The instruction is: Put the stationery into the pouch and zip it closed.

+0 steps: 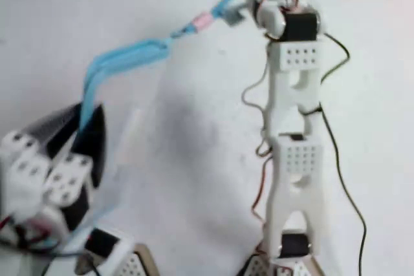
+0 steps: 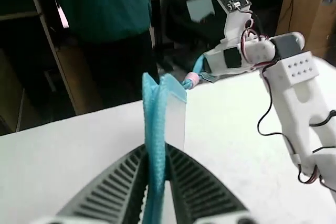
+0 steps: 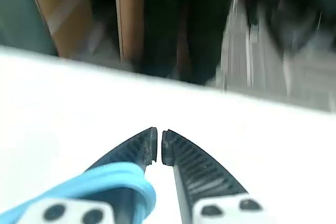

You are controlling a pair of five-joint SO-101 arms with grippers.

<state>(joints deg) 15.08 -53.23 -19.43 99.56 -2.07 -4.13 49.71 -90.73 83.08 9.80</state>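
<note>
The pouch (image 1: 123, 59), transparent with 1 blue zip band (image 2: 156, 124), is held stretched diagonally by both ends. The pink zip pull (image 1: 202, 21) is positioned near the far end.

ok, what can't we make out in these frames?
What's inside the pouch: high view, clear body blurred, left gripper covers one end.
Zip open or closed: left wrist view sees the blue edge end-on.

The pouch (image 1: 123, 59) spans the table (image 1: 194, 159) between the left gripper (image 1: 87, 117), near-left, and the right gripper (image 1: 242, 6), far edge
</note>
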